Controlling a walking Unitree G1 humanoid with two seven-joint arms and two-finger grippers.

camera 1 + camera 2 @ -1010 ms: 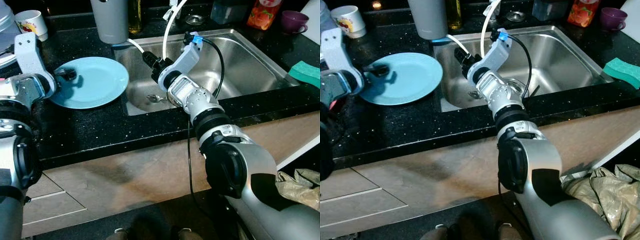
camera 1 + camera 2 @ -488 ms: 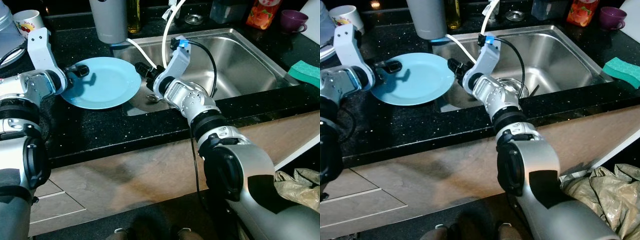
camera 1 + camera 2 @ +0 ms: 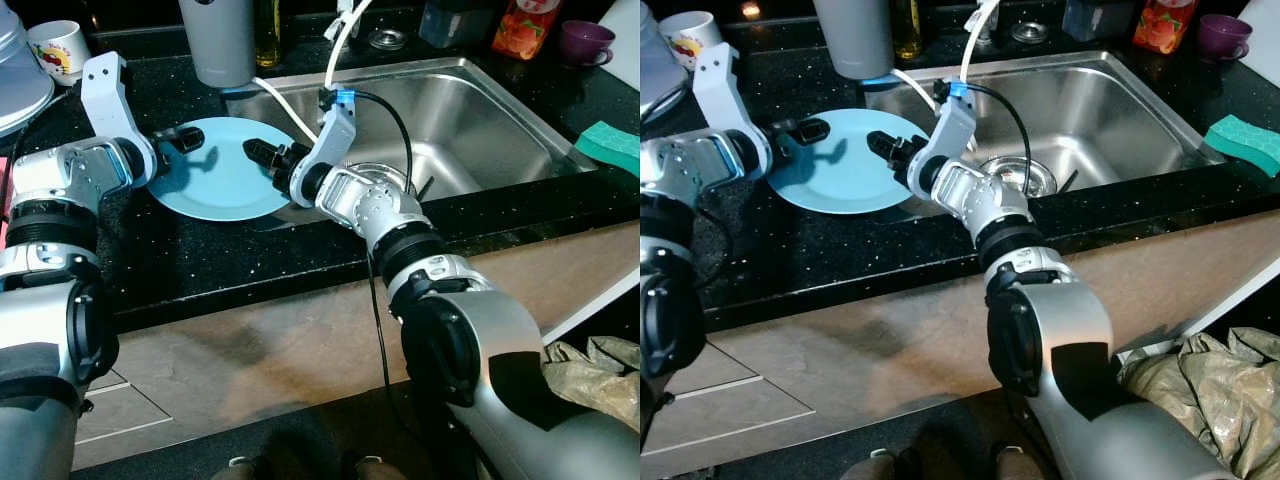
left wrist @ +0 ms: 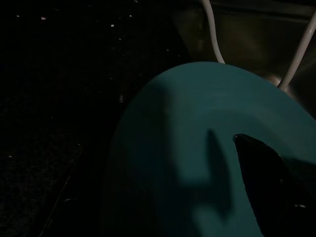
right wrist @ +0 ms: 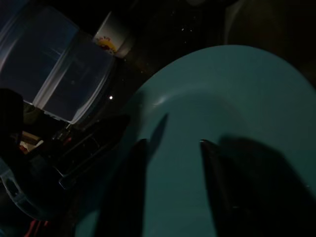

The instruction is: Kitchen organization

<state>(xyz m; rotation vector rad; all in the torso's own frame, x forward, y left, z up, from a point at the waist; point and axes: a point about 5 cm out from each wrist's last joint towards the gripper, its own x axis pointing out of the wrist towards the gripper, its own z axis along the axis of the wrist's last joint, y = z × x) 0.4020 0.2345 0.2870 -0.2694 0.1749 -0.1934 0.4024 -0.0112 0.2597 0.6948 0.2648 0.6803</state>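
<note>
Currently I have both arms converged on the light-blue plate [image 3: 215, 168], which lies flat on the black tabletop [image 3: 200, 260] with its right rim reaching the left edge of the steel sink [image 3: 480, 120].

1. Left tool [image 3: 192, 140]: it sits at the plate's far-left rim. From the left wrist view one black finger [image 4: 269, 173] lies over the plate's upper face; I cannot tell whether the other is beneath the rim, so I cannot say if this tool is clamped or apart.

2. Right tool [image 3: 883, 146]: the arm reaches across from the sink side, and the tool hovers low over the plate's right half. The right wrist view shows its two fingers [image 5: 129, 187] spread apart above the blue surface, gripping nothing.

3. Judgement: a flat plate offers no edge to pinch from above, so placing it at the sink edge would let a finger get beneath the rim. The two-sided approach suggests a handover or joint lift.

4. Surroundings: a grey cup [image 3: 218, 40] stands at the tabletop's back edge, a printed mug [image 3: 58, 48] at the far-left corner, and a white hose [image 3: 335, 50] arcs over the sink.
</note>
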